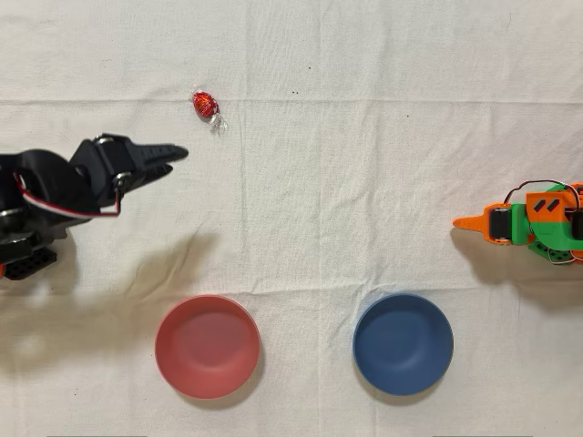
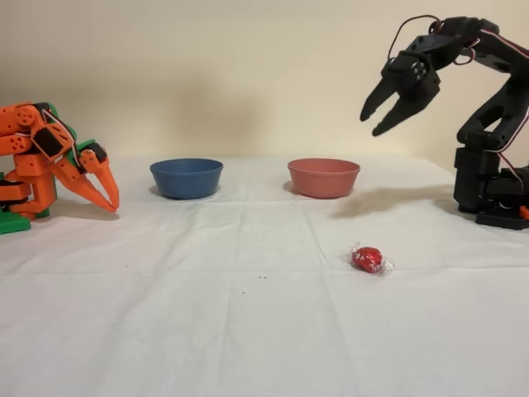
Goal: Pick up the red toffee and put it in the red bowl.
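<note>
The red toffee [image 1: 204, 105] [image 2: 368, 259] lies on the white cloth, shiny red foil with clear twisted ends. The black arm's gripper [image 1: 173, 157] [image 2: 371, 121] hangs high above the table with its fingers slightly apart and nothing between them. In the overhead view it is just below and left of the toffee; in the fixed view it is well above it. The red bowl [image 1: 207, 345] [image 2: 323, 177] stands empty on the cloth, at lower left in the overhead view.
A blue bowl [image 1: 403, 342] [image 2: 186, 177] of the same size stands beside the red one. The idle orange arm [image 1: 528, 221] [image 2: 50, 161] rests at the opposite side of the table. The black arm's base [image 2: 496, 190] sits at the right of the fixed view.
</note>
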`<state>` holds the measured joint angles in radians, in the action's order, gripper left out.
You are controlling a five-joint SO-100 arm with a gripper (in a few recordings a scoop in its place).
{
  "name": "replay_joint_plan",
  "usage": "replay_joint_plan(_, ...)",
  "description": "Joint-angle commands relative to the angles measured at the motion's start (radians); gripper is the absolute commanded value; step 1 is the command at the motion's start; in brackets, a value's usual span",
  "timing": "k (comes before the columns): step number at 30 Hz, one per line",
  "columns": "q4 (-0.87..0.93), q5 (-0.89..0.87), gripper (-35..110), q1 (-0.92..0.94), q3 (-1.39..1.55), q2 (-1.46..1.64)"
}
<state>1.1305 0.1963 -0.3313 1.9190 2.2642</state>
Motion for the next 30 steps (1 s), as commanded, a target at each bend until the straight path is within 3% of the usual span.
replay_joint_plan(1,0.008,-0.003,24,-0.055,-0.054,-0.023)
replay_joint_plan(16,-0.032,0.057,27,-0.155,-0.100,-0.219)
replay_joint_plan(30,-0.270,0.071,26,-0.172,-0.035,-0.405)
